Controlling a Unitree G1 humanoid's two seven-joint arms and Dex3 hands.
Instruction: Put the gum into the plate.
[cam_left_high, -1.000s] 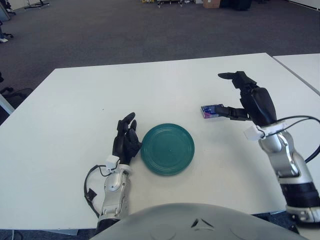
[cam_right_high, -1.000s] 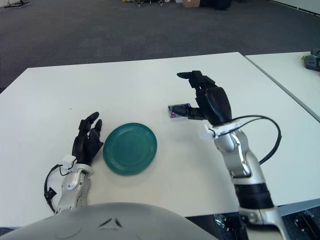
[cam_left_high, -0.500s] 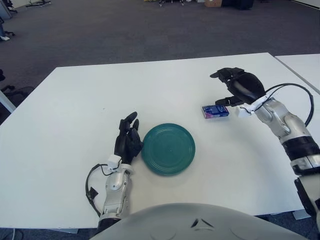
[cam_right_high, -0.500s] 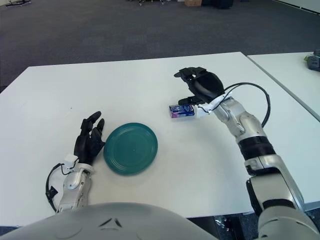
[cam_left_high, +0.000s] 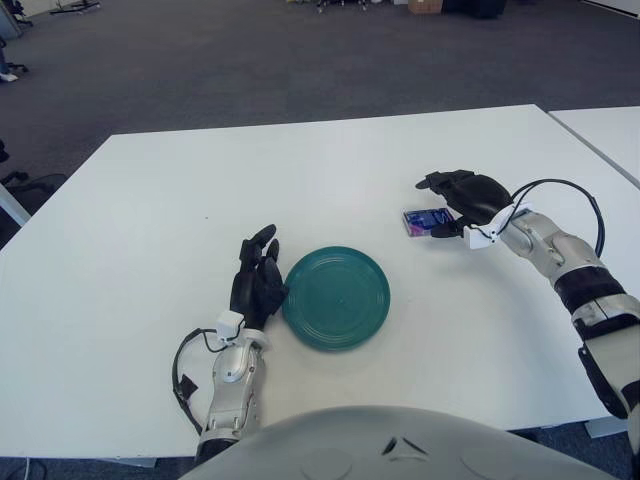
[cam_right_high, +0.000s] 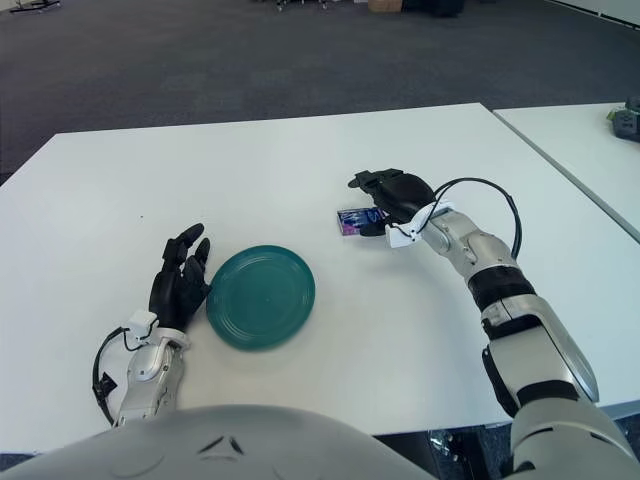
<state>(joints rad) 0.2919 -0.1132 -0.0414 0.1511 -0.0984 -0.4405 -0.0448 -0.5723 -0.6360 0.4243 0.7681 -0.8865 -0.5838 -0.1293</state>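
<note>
The gum, a small blue and purple pack, lies flat on the white table, right of the round green plate. My right hand is low over the pack's right end. Its fingers reach past the far side and the thumb is at the near side, with a gap still showing on the far side. The pack's right part is hidden under the palm. My left hand shows just left of the plate, fingers relaxed and holding nothing.
A second white table stands to the right across a narrow gap, with a small dark object on it. A black cable loops off my right wrist. Grey carpet lies beyond the far edge.
My right hand has come down from above the gum and now straddles it close to the table. The gum, the plate and the left hand have not moved.
</note>
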